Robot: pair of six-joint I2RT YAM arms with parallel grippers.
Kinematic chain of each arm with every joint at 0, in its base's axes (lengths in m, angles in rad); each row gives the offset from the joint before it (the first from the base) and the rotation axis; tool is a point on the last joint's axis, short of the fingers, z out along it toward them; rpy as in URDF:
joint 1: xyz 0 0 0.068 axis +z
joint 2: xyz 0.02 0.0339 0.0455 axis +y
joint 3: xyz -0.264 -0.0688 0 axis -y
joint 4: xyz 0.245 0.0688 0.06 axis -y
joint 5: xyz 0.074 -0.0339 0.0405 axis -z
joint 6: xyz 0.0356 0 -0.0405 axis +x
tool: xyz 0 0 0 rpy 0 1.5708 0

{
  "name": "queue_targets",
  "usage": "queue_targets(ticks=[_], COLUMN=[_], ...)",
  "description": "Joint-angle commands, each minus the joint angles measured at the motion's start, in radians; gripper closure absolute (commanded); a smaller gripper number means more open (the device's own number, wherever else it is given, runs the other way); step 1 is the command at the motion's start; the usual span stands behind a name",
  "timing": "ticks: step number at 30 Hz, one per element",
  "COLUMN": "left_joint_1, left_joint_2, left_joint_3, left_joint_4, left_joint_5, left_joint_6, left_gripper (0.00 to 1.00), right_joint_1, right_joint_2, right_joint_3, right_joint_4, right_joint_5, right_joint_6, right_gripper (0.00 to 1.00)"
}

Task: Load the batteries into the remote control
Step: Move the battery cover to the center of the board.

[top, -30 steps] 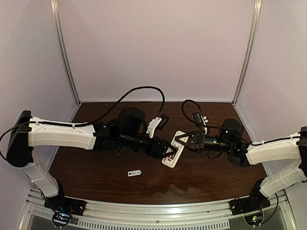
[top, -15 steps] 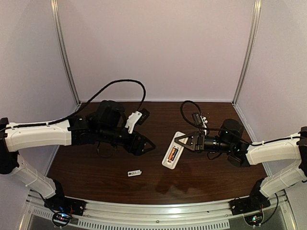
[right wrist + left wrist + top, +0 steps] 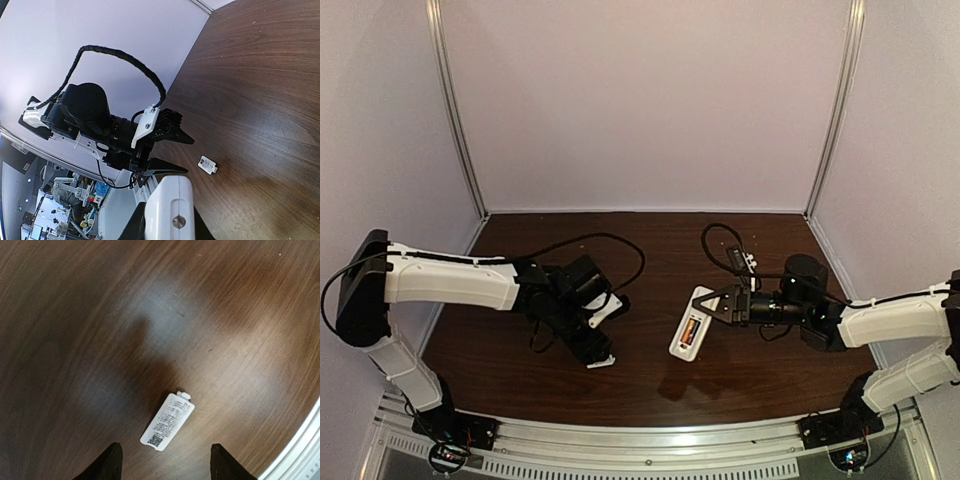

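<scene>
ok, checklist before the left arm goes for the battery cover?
1. Cover lies flat, label up, nothing on it: ok.
2. Left pincer open, lined up with the cover, not touching it: ok.
3. Right pincer shut on remote: ok.
4. Remote's recess faces up, orange battery in it: ok.
5. Second battery seated: cannot tell.

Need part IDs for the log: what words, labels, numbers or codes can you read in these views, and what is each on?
On the cover: a printed label with fine lines and a code-like block, too blurred to read.
On the battery in the remote: orange wrap, any print too small to read.
Nothing else shows any text.
</scene>
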Motion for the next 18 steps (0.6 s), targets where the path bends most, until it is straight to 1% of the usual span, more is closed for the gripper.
queue_targets(ticks=[1, 11, 16, 18], left_joint_1=[-0.005, -0.006, -0.007, -0.007], left_joint_2=[0.050, 0.121, 0.174, 0.193], left_joint_3=[0.035, 0.038, 0.070, 0.084], left_joint_4=[-0.016, -0.009, -0.041, -0.058], left_joint_5=[-0.034, -0.021, -0.040, -0.054], left_joint_6=[0.077, 0.199, 0.240, 0.262], left_gripper=[0.39, 0.42, 0.42, 0.40], right_joint_1=[-0.007, -0.022, -0.030, -0.033], right_joint_2=[-0.033, -0.044, -0.055, -0.059], right_joint_3=[-0.012, -0.018, -0.026, -0.026], right_joint_4=[-0.001, -0.021, -0.022, -0.022], right_joint_5=[0.003, -0.020, -0.028, -0.032], right_joint_6=[-0.010, -0.016, -0.015, -0.013], right_gripper=[1.00, 1.00, 1.00, 1.00])
